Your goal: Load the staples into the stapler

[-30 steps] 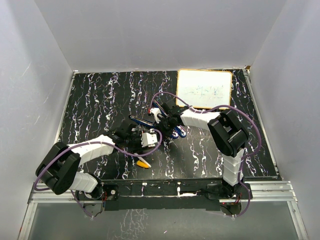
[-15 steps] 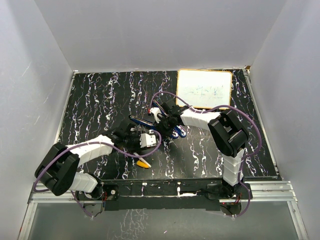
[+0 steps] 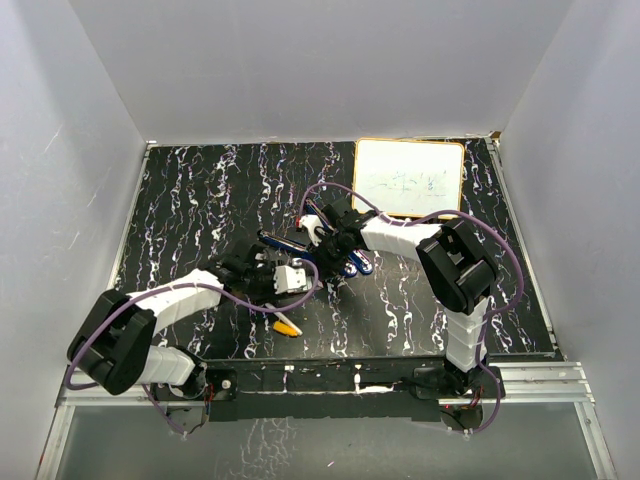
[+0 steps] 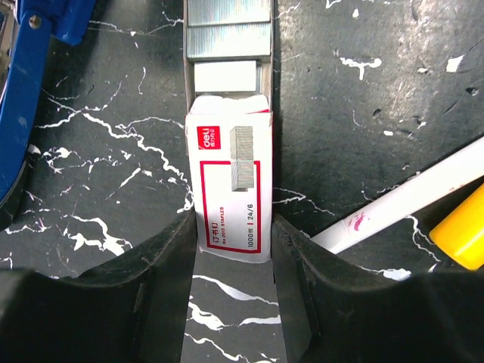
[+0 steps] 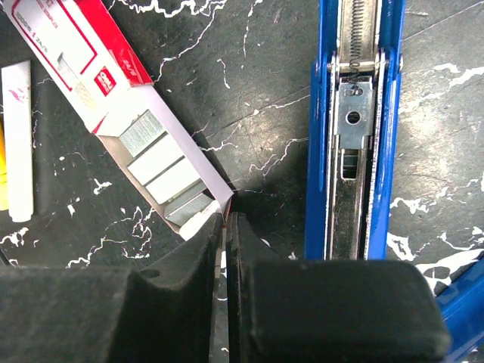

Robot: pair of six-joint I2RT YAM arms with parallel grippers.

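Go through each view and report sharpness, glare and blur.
Left wrist: print on the staple box reads sharp; the left fingers at the bottom are dark and soft. Right wrist: the stapler glints on its bare metal; the right fingers blur. Top external: even light, the whiteboard bright, small things hard to read.

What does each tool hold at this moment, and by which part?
Left tool grips the staple box by its sleeve's sides. Right tool is shut at the tray end; hold unclear.
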